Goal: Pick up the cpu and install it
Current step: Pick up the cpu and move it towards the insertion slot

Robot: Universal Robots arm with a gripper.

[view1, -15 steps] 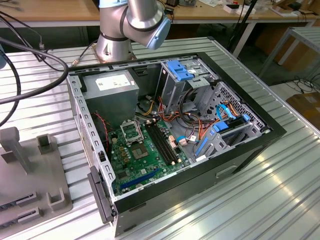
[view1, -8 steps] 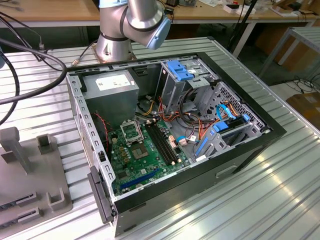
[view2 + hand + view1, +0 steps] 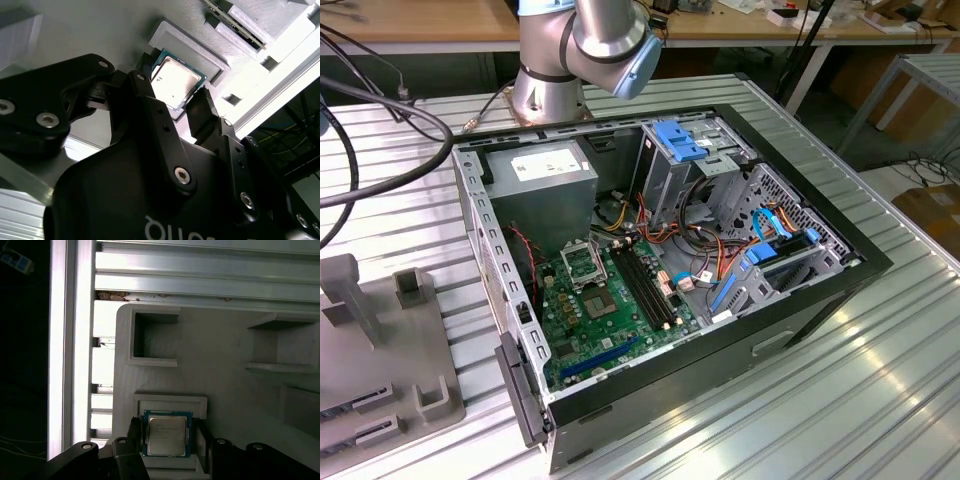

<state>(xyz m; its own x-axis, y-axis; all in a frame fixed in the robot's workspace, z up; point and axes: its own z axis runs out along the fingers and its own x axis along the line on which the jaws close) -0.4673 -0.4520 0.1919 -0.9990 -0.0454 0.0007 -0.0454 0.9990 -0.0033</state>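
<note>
First wrist view: we're looking straight down on the small flat square cpu with the silver-grey metal face (image 3: 166,434). It lies flat in a shallow pocket (image 3: 170,402) of the pale grey moulded plastic fixture (image 3: 225,365). The black 2-finger hand (image 3: 168,426) is directly over it, so there is no sideways offset to take out. The chip sits right between the fingers (image 3: 134,435), with 1 dark finger along each of 2 opposite edges. It's square, so no long axis matters. Its edges run parallel to the finger faces, no skew that we can see.

Hand state: fingers apart, about the chip's width plus a sliver. We read that as bracketing, not clamped, since a thin pale strip seems to show between 1 finger and the chip edge. In the second wrist view the fingertips (image 3: 202,107) are low beside the chip, just beside it or grazing its edges; we can't tell which.

Pose: hand pointing down at the fixture, wrist square to it, tips near chip level.

Exterior view: the fixture stands on the ribbed aluminium table (image 3: 820,400) at the exterior view's left. It is well apart from the hollow silver socket frame (image 3: 582,265) on the green motherboard (image 3: 600,320) inside the open black computer case (image 3: 865,265). Chip not yet lifted, we judge.
</note>
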